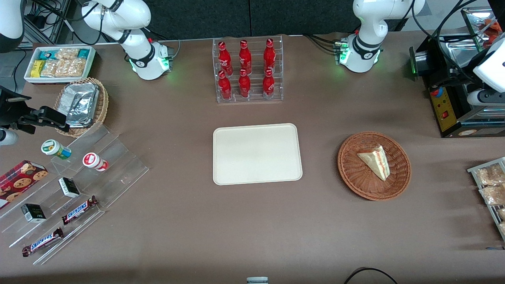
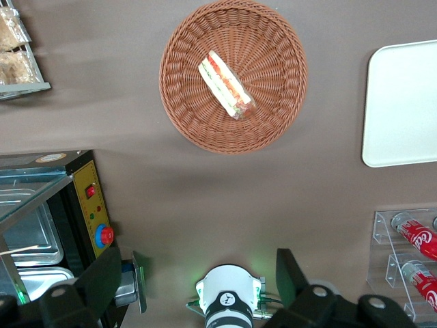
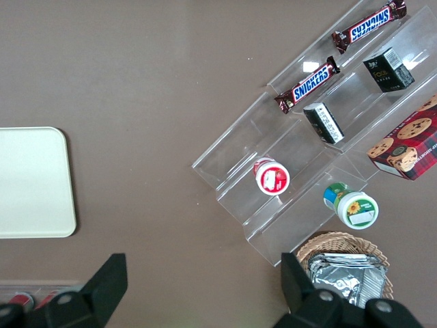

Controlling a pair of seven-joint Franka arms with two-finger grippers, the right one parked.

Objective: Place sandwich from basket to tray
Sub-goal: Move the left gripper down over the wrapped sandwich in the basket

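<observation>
The sandwich (image 1: 375, 161) (image 2: 225, 85), a pale bread wedge with red and green filling stripes, lies in the reddish-brown wicker basket (image 1: 355, 185) (image 2: 191, 116). The cream tray (image 1: 256, 154) (image 2: 403, 102) (image 3: 31, 181) lies flat beside the basket, toward the parked arm's end, with nothing on it. My gripper (image 2: 198, 280) hangs high at the working arm's end, over the table by the black machine, farther from the front camera than the basket. Its fingers (image 2: 102, 273) stand wide apart, open, with nothing between them.
A black machine (image 1: 446, 106) with a red button stands close under the gripper. An acrylic rack of red bottles (image 1: 248, 71) stands farther back than the tray. A wire rack of snack packets (image 1: 489, 185) sits at the working arm's edge. An acrylic snack stand (image 1: 79, 185) is toward the parked arm's end.
</observation>
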